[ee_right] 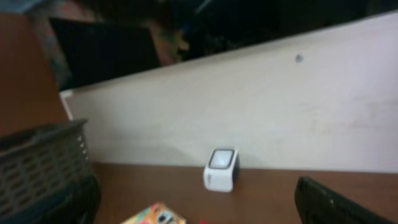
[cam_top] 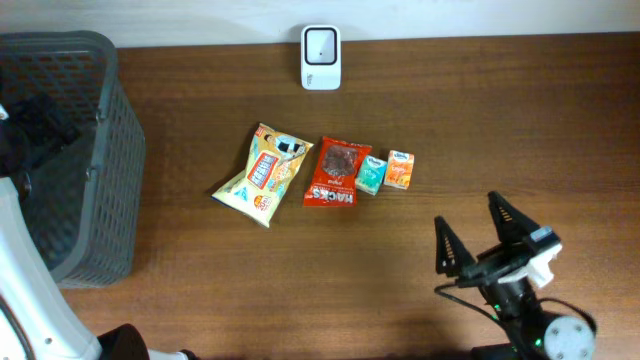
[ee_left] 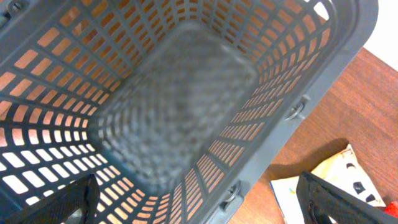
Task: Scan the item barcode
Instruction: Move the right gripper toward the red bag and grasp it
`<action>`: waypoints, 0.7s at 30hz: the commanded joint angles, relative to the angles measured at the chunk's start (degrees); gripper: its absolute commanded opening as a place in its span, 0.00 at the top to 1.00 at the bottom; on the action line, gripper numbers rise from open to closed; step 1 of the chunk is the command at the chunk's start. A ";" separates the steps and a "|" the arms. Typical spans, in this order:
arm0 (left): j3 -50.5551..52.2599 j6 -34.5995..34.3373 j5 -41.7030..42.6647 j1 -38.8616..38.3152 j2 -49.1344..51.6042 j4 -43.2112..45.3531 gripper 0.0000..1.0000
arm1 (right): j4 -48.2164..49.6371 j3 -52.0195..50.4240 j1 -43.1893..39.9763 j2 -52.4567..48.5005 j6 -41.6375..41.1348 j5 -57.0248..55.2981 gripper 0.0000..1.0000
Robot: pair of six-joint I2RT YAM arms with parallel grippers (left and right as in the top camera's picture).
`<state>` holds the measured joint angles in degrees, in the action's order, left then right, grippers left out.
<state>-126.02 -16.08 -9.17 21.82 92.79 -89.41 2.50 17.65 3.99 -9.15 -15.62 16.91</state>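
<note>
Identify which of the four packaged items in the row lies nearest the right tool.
The small orange box, at the row's right end. The teal box, red Hacks packet and yellow snack bag each lie farther from the right tool.

On my right arm [cam_top: 510, 290] I see black, tapering fingers [cam_top: 512, 218], a white block [cam_top: 545, 262] behind them, a small green light [cam_top: 497, 303] on the black body and a round pale-grey joint cap [cam_top: 570, 330]. My left arm [cam_top: 28, 290] has a smooth white link [cam_top: 30, 270] topped by black parts [cam_top: 40, 125]. Both wrist views show matte black fingertips [ee_left: 336, 199].
</note>
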 commanded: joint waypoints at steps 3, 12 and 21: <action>-0.46 -0.39 0.20 0.11 -0.13 0.15 0.01 | -19.34 20.85 -0.26 -26.49 3.39 -6.14 0.02; -0.46 -0.39 0.17 0.11 -0.13 0.15 0.01 | -10.21 29.62 -0.26 -62.23 2.89 15.08 0.02; -0.46 -0.39 0.20 0.11 -0.13 0.15 0.01 | -6.43 29.62 -0.28 -81.29 -14.47 -1.16 0.02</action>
<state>-126.02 -16.08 -9.02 21.82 92.88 -89.34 -4.45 46.28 3.99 -87.55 -24.51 20.67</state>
